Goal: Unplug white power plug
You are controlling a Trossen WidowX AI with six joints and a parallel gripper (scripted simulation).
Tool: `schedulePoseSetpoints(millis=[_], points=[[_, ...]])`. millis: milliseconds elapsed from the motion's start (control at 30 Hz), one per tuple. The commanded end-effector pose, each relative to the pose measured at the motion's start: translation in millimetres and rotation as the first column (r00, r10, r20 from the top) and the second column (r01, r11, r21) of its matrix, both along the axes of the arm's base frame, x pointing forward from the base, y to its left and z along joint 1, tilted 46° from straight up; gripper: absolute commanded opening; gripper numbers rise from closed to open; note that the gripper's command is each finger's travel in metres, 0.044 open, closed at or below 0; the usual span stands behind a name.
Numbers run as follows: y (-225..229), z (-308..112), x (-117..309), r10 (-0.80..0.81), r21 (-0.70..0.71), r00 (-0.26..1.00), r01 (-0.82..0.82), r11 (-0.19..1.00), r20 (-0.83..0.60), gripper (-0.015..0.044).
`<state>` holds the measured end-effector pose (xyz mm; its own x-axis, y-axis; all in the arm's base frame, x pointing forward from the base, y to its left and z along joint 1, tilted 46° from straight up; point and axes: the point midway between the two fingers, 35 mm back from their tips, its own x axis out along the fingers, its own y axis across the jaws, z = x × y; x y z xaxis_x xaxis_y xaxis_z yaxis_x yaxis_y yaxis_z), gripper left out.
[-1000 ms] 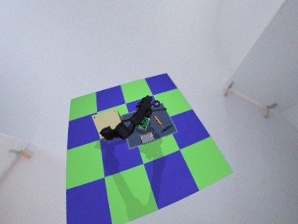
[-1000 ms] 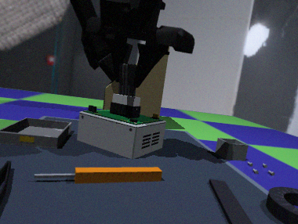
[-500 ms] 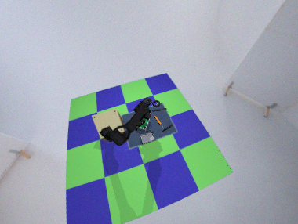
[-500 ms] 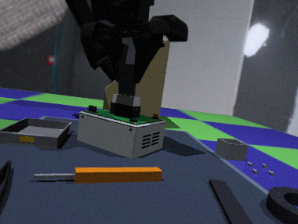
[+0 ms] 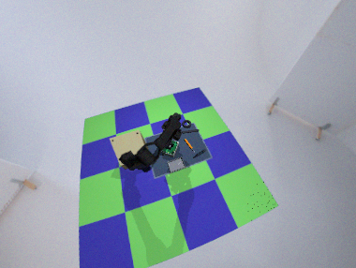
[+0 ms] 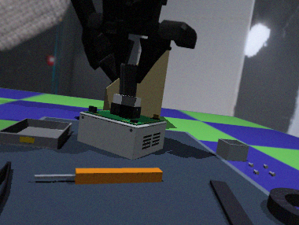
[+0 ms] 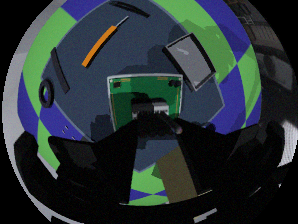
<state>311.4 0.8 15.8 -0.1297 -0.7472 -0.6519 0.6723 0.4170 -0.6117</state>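
The white power plug (image 6: 127, 100) (image 7: 160, 106) sits upright in its black socket (image 6: 125, 110) on the green circuit board (image 5: 174, 151) (image 6: 147, 118) (image 7: 121, 94), which lies on a light box. My gripper (image 6: 128, 90) (image 7: 156, 123) comes down from above and is shut on the plug, around its top and dark cables. The exact contact is hidden by the dark fingers and shadow. The grey tray (image 5: 176, 165) (image 6: 47, 141) (image 7: 192, 60) stands beside the box, at the left in the exterior view, and nothing shows inside it.
An orange screwdriver (image 5: 188, 144) (image 6: 118, 175) (image 7: 98, 46) lies on the dark mat (image 6: 110, 204). A dark flat bar (image 6: 230, 202) (image 7: 60, 71), a black ring (image 6: 277, 206) (image 7: 46, 101) and a small grey box (image 6: 232, 150) with several screws lie nearby. A tan panel (image 5: 123, 142) (image 6: 155, 86) stands behind the box.
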Motion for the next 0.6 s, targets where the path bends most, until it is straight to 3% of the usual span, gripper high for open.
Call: schedulePoseSetpoints(millis=[0,233,567], points=[[9.8,14.6,-3.4,0.063,0.086,0.996,-0.069,0.994,0.069,0.0000],[7.0,20.8,-9.2,0.102,0.156,0.987,-0.121,0.980,0.127,0.0000],[18.6,11.2,4.7,0.002,-0.014,1.000,-0.002,1.000,-0.005,0.0000]])
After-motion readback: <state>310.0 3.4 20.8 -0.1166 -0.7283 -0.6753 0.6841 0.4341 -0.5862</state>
